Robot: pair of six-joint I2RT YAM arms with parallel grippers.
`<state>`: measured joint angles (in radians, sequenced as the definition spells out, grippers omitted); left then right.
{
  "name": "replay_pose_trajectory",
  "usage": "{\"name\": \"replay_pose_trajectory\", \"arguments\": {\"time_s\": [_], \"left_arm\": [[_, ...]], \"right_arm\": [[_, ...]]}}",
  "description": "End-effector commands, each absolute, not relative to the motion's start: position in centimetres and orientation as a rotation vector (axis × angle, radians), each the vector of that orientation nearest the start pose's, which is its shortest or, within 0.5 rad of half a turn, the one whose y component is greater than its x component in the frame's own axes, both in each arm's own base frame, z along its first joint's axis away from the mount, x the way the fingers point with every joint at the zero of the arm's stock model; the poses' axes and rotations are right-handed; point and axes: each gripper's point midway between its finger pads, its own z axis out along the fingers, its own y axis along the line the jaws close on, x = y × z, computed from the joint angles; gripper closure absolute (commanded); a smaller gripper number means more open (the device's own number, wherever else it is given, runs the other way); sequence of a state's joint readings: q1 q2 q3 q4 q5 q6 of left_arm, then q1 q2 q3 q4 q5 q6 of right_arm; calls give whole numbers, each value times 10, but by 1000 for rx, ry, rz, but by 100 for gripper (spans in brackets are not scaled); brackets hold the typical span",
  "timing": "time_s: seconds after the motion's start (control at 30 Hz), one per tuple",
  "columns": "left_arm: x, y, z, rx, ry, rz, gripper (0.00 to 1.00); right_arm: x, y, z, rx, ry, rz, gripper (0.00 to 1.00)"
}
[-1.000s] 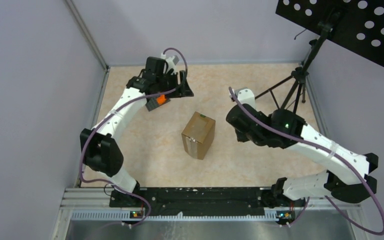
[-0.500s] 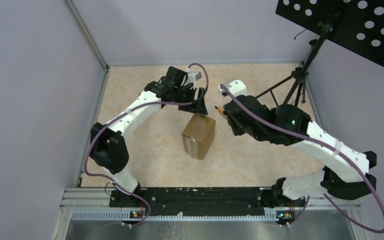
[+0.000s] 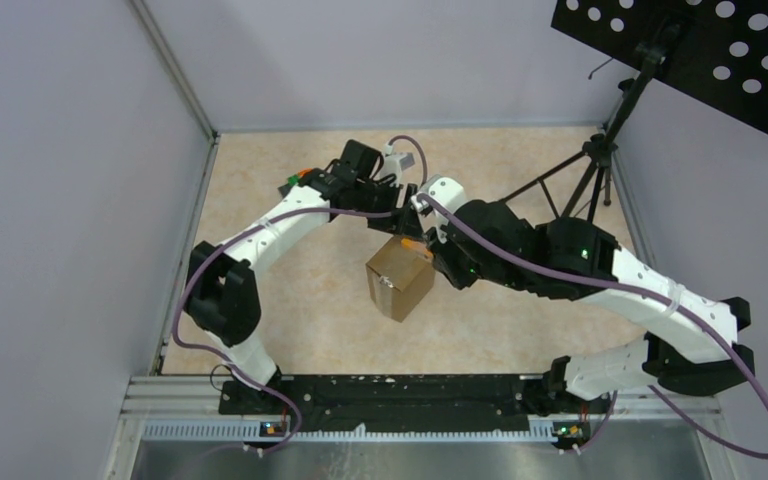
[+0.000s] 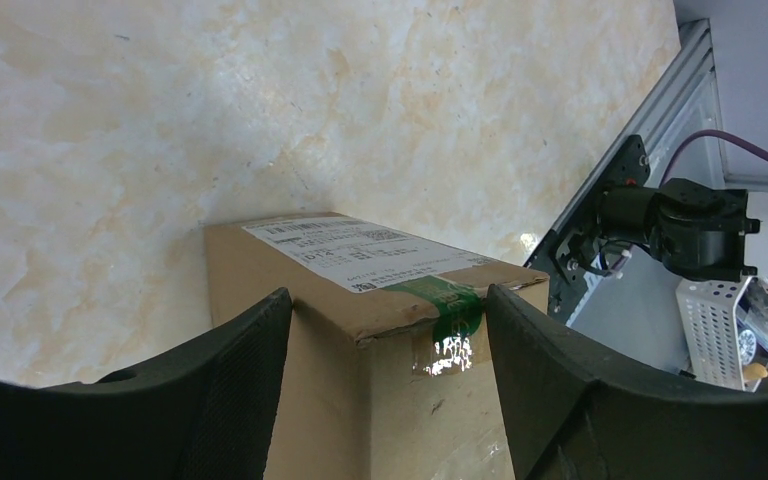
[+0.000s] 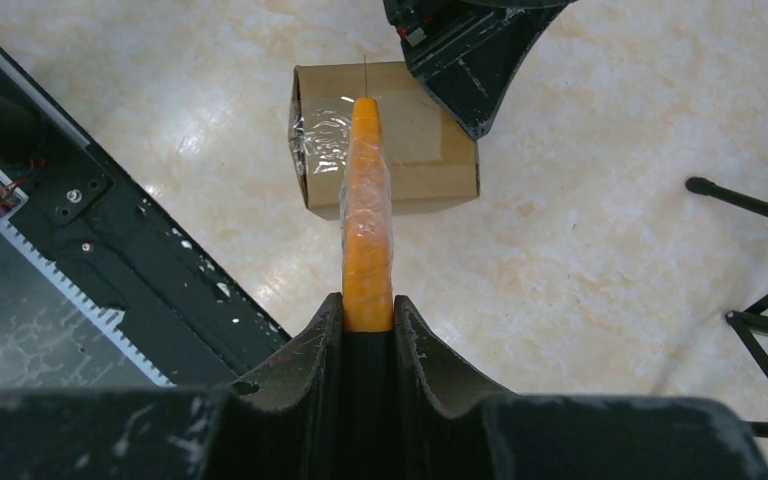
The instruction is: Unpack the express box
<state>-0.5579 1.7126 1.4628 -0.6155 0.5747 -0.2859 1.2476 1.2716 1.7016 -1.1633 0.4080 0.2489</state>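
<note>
The express box [image 3: 400, 280], a small brown carton with a white label and a taped seam, stands mid-table. My left gripper [image 3: 398, 226] reaches over its far end. In the left wrist view the box [image 4: 360, 290] shows in the gap of the left gripper [image 4: 385, 300], and both black fingers [image 4: 230, 390] stand open around its top edge without touching it. My right gripper [image 3: 430, 243] is shut on an orange tape-wrapped cutter [image 5: 368, 200], whose thin tip hangs over the box's [image 5: 410, 160] top face. The jaws of the right gripper [image 5: 368, 300] clamp the cutter's handle.
A black tripod stand [image 3: 585, 170] rises at the back right under a perforated black panel [image 3: 700, 50]. One tripod leg [image 5: 750, 200] lies right of the box. The black base rail [image 3: 390, 395] runs along the near edge. Grey walls close the left and back.
Both arms swung inward to the box. The left gripper came down around its far end, the right brought the cutter over its top, and the box shifted slightly.
</note>
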Motion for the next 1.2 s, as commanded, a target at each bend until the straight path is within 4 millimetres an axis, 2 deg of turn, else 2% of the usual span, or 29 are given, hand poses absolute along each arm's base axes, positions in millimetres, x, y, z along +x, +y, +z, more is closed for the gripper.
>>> {"name": "replay_pose_trajectory", "arguments": {"time_s": [0.0, 0.23, 0.37, 0.53, 0.8, 0.93, 1.17], "left_arm": [[297, -317, 173, 624, 2478, -1095, 26], [306, -307, 192, 582, 2424, -1071, 18], [301, -303, 200, 594, 2403, -1113, 15], [288, -293, 195, 581, 2419, -1166, 14], [276, -289, 210, 601, 2348, -1275, 7], [276, -288, 214, 593, 2327, -1305, 4], [273, -275, 210, 568, 2341, -1275, 5]], "right_arm": [[144, 264, 339, -929, 2028, 400, 100], [137, 275, 321, -1005, 2054, 414, 100], [138, 280, 316, -1030, 2060, 404, 100], [136, 289, 311, -1060, 2062, 399, 100], [133, 300, 306, -1096, 2057, 387, 100], [132, 302, 304, -1106, 2061, 382, 100], [127, 308, 304, -1138, 2049, 390, 100]]}}
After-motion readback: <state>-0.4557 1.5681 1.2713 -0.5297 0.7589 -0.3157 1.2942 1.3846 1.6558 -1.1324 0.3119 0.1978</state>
